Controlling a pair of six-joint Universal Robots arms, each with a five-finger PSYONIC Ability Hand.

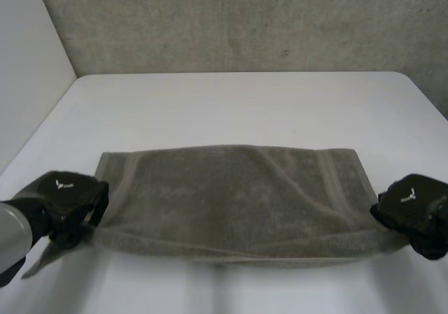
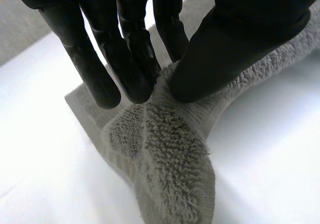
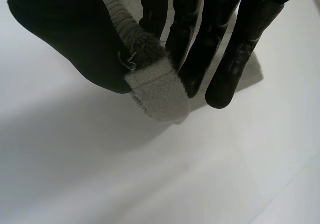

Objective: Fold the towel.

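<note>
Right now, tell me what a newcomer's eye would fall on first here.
The grey towel, stretched wide across the near half of the white table. Then the two black hands at its ends: the left hand pinches the towel's near left corner between fingers and thumb, and the right hand pinches the near right corner the same way.

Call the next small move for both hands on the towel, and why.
Probably raise both hands together and carry the near edge toward the far edge. The left hand pinches the towel at its near left corner, the right hand at its near right corner, and the near part hangs between them, off the table.
</note>
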